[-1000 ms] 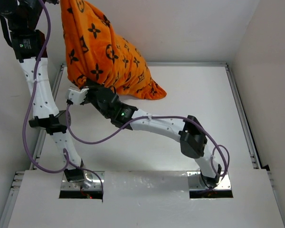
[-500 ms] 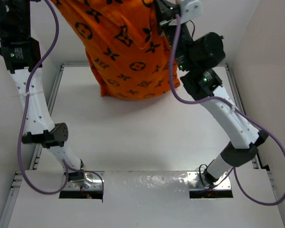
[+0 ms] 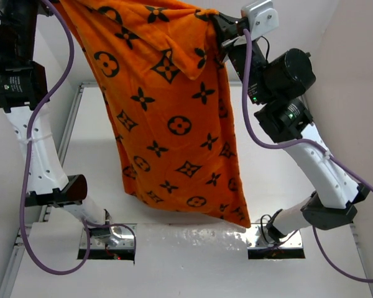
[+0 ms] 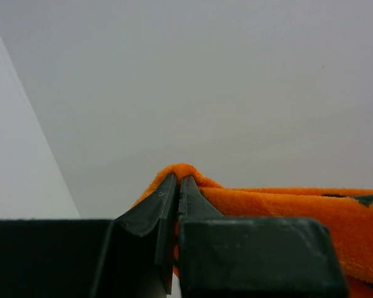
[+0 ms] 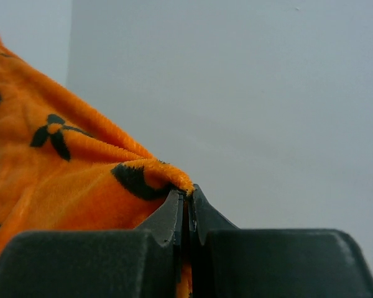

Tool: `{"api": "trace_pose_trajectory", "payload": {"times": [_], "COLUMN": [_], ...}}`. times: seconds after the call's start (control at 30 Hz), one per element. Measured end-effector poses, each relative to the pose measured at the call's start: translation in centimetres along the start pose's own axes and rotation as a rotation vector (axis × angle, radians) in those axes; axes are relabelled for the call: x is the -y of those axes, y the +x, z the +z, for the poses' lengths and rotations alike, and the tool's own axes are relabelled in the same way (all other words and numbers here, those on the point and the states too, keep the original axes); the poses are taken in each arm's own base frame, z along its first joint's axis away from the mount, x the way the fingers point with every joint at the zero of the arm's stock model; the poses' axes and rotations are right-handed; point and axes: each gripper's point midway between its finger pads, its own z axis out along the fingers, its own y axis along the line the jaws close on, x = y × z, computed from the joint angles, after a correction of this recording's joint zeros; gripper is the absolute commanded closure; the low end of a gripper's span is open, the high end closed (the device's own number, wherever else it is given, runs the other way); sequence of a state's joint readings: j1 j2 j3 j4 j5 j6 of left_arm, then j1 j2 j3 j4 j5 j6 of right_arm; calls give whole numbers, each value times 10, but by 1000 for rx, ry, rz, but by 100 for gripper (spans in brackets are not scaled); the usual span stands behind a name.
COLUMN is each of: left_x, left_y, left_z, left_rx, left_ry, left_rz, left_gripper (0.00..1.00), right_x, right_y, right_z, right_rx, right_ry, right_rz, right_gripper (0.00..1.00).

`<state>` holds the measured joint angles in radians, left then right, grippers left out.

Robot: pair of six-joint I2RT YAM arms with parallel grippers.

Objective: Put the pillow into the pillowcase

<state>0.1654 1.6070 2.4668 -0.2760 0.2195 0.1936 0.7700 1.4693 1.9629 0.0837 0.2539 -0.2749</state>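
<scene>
**Pillowcase hung as a sheet between two raised grippers**

Top view: the orange pillowcase [image 3: 174, 124], printed with dark brown flower, star and circle motifs, is held up by its upper edge. That edge runs from the 11 o'clock corner of the frame across to about 1 o'clock. From there the fabric drops in a broad, loosely folded panel that covers the middle of the white table [image 3: 280, 124]. Its lowest corner hangs at 5 o'clock, over the table's near edge.

The left arm [image 3: 34, 136] rises along the 9 o'clock side and the right arm [image 3: 311, 161] climbs from 4 o'clock to 1 o'clock. A purple cable [image 3: 28, 186] loops beside the left arm. The hanging fabric is flat, with no pillow inside.

Left wrist view: the left gripper [image 4: 177, 186] has its jaws pressed together, pinching a fold of orange fleece. The fold peaks just above the tips at 12 o'clock and trails away toward 3 to 4 o'clock. Behind it is plain white wall [image 4: 236, 74].

Right wrist view: the right gripper [image 5: 188, 198] is likewise clamped tight on the cloth, with no gap between its jaws. The fabric enters from 9 to 10 o'clock, slopes down and ends at the tips, where a dark motif lies just left of the pinched hem.
</scene>
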Motion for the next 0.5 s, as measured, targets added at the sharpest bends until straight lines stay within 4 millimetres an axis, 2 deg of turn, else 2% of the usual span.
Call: {"api": "trace_pose_trajectory", "payload": {"times": [0.1,0.17,0.27,0.4,0.5], "left_x": [-8,-13,-23,-33,-38], "left_y": [-12,-31,-72,-123,-142], "left_z": [-1,-5,-17,-39,-51], "left_rx": [20,60,151,271,308], "left_ry": [-37,-64,-115,-173,-209], "left_rz": [9,22,49,98,134], "left_gripper": [100,100,100,100,100], "right_x": [-7,-11,-16,-22,-29], "right_y": [-2,-9,-24,-39,-44], "right_z": [-11,-21,-33,-38,-39], "right_rx": [7,21,59,101,120], "right_ry": [-53,-86,-138,-188,-220], "right_rz": [31,58,106,167,207], "right_gripper": [100,100,100,100,100]}}
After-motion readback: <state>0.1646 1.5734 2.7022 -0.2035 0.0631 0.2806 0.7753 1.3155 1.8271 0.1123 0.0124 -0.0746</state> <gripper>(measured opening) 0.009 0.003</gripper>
